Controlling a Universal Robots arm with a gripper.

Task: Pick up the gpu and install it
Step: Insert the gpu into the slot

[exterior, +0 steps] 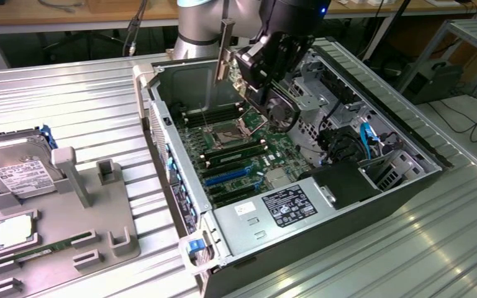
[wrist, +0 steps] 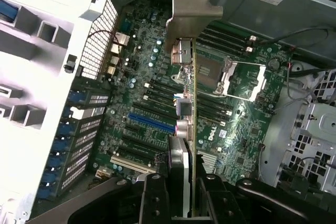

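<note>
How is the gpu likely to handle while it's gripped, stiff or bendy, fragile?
Probably stiff: the gpu stands straight, edge-on, from the pincer with no visible sag. Likely light, being a thin board, though its metal bracket may weight the far end. Its exposed connectors look fragile, so knocks against the case seem risky.

Ribbed metal tabletop [exterior: 72, 99], bearing open computer case [exterior: 396, 105] at centre, grey holder [exterior: 72, 180] at eight o'clock, exterior view.

The exterior view looks obliquely down into the open computer case [exterior: 396, 112]; the wrist view, close and apparently straight down, shares its motherboard [wrist: 231, 145].
</note>
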